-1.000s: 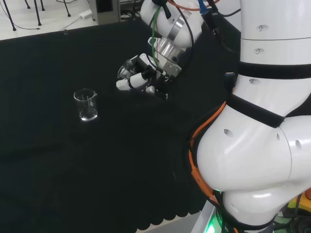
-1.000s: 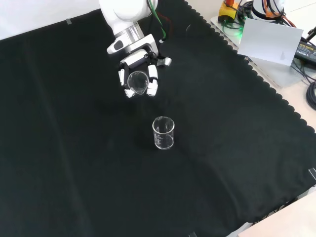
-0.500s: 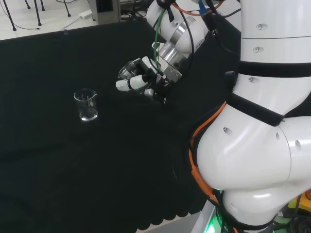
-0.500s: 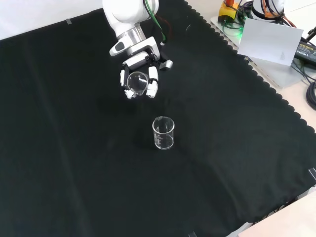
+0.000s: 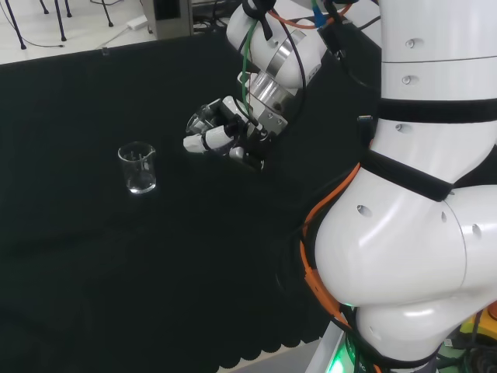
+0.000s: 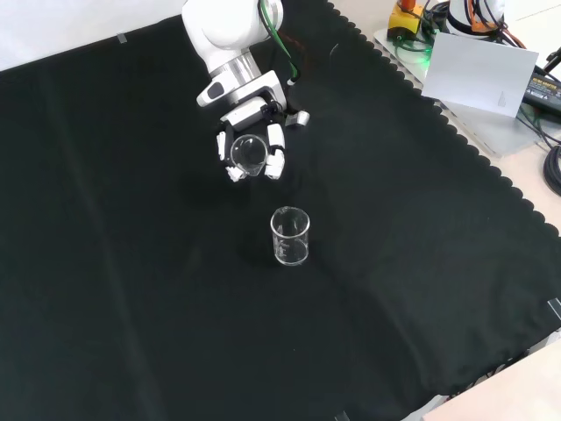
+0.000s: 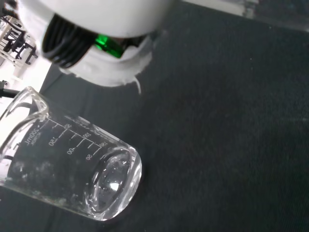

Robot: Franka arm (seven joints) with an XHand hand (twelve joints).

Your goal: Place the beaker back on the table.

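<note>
On the left of the head view a second beaker (image 5: 137, 167) stood on the black worktop (image 5: 93, 264); right of it my robot hand (image 5: 225, 134) was curled around the beaker (image 5: 203, 118), tilted, above the cloth. I judged it needed righting, then lowering well clear. Graduation marks showed at the wrist.

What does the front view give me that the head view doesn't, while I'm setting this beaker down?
Front view alone: the held beaker's round mouth faces the camera, with equipment past the cloth's scalloped edge. Head view alone: the arm's big white links at right, and the held beaker seen from the side, tilted. Both: the hand curled round that beaker, and a second beaker upright on the black cloth.
</note>
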